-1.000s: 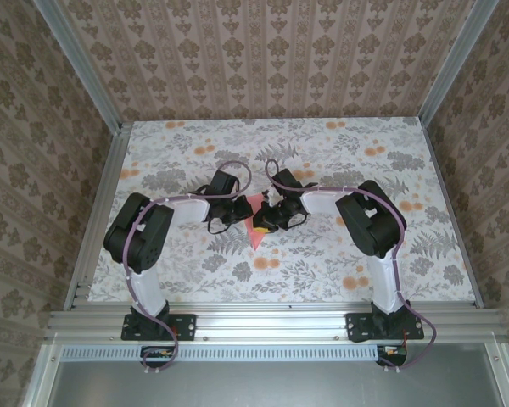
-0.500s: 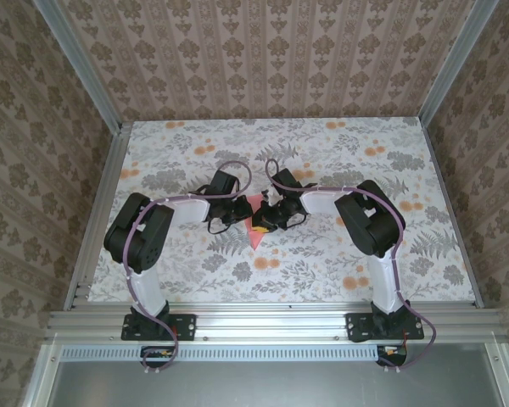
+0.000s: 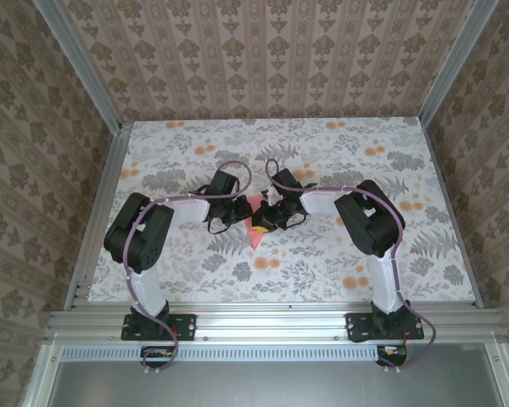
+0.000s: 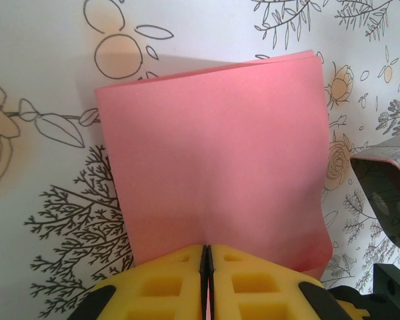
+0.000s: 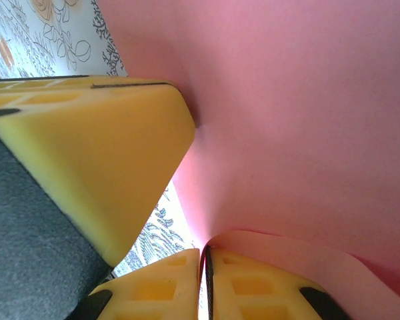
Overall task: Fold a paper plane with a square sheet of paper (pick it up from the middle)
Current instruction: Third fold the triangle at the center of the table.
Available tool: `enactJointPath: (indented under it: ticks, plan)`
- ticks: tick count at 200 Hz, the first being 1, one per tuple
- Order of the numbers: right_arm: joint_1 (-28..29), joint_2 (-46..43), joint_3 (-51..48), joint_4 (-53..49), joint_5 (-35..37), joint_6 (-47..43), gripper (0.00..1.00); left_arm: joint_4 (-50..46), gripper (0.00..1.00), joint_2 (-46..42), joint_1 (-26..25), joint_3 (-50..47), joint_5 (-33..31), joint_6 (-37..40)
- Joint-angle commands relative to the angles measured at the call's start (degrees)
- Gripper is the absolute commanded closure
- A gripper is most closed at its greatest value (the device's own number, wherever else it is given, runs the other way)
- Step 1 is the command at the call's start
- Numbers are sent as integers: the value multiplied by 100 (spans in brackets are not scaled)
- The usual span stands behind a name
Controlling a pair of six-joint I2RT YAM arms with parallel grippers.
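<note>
The pink-red sheet of paper (image 3: pixel 254 229) hangs between both grippers over the middle of the table, one corner pointing down toward me. In the left wrist view the paper (image 4: pixel 213 153) looks doubled over, with two layers showing at its far edge. My left gripper (image 4: pixel 206 248) is shut on its near edge. In the right wrist view the paper (image 5: pixel 300 113) curves up from my right gripper (image 5: pixel 204 250), which is shut on a bent edge. From above, the left gripper (image 3: pixel 240 212) and right gripper (image 3: pixel 265 220) nearly touch.
The floral tablecloth (image 3: pixel 339 254) with small orange flower prints covers the table. Patterned walls and aluminium rails (image 3: pixel 97 212) enclose it. The left gripper's yellow finger (image 5: pixel 100 153) sits close beside the right gripper's jaws. Part of the right gripper's dark body (image 4: pixel 387 193) is at the left wrist view's right edge.
</note>
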Motion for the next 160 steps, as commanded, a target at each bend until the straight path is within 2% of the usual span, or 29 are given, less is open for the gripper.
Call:
enactJointPath:
  ticks: [1, 53, 126, 148, 160]
  plan:
    - [-27, 210, -80, -5, 309, 87, 87, -262, 88, 136, -75, 77, 9, 93]
    - [-28, 237, -98, -50, 397, 111, 86, -279, 88, 123, -75, 105, 0, 86]
    - [-28, 250, -183, -236, 505, 53, 69, -402, 82, -930, 185, 38, -763, -373]
    - [-28, 242, -194, -233, 528, 51, 69, -372, 82, -1196, 275, -221, -890, -478]
    - [-28, 234, -203, -234, 546, 46, 72, -371, 82, -1283, 285, -364, -842, -467]
